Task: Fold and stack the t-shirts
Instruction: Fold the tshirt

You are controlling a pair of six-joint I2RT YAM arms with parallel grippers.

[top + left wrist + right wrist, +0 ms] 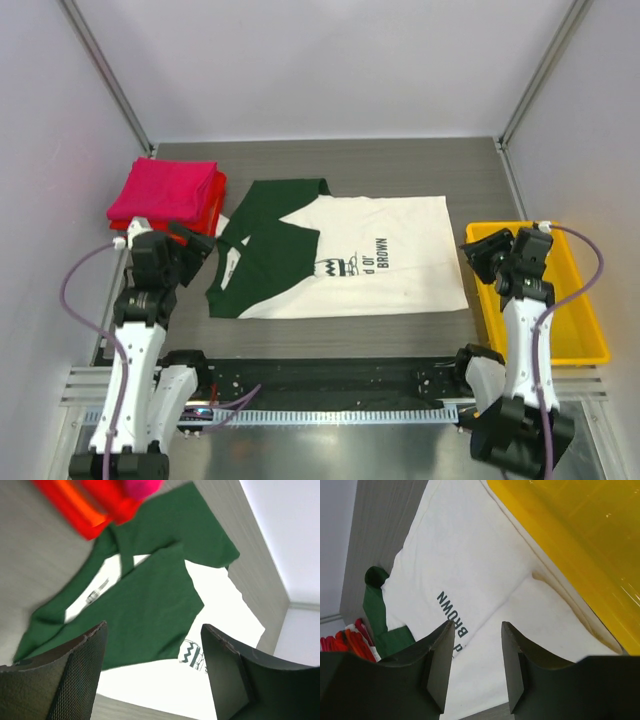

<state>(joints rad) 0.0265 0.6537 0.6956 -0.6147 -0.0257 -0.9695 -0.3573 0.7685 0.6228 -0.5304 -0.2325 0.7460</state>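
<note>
A cream-white t-shirt [380, 255] with dark green collar and sleeves lies flat across the middle of the table, partly folded, its dark lettering facing up. The same shirt fills the left wrist view [150, 600] and the right wrist view [470, 565]. Folded magenta-pink [165, 188] and red [205, 212] t-shirts sit stacked at the back left. My left gripper [193, 243] hangs open just left of the green collar, nothing between its fingers [225, 670]. By the shirt's hem on the right, my right gripper [484, 256] is open and empty.
A yellow plastic tray [585, 330] stands at the right edge, directly beside my right arm, and shows as a yellow wall [580, 540] in the right wrist view. Grey walls close in the left, back and right sides.
</note>
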